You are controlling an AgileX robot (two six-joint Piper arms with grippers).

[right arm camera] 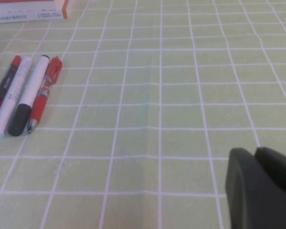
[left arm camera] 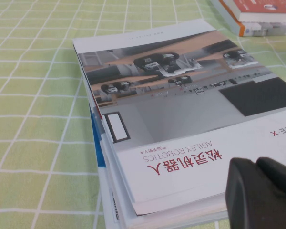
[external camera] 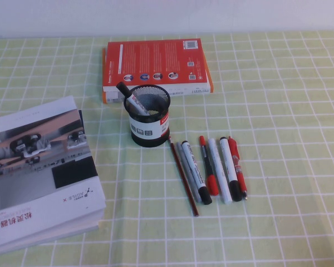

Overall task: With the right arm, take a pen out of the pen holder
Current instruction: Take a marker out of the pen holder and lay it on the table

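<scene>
At the middle of the green checked tablecloth (external camera: 278,83) you have the upright black mesh pen holder (external camera: 149,125), a black-capped marker (external camera: 134,100) leaning inside it. A row of loose pens and markers (external camera: 211,167) lies just to its near right. Your right gripper (right arm camera: 253,153) hovers over bare cloth right of that row, fingers pressed together. Your left gripper (left arm camera: 255,164), fingers also together, hangs over the stack of printed brochures (external camera: 39,172) at the near left.
</scene>
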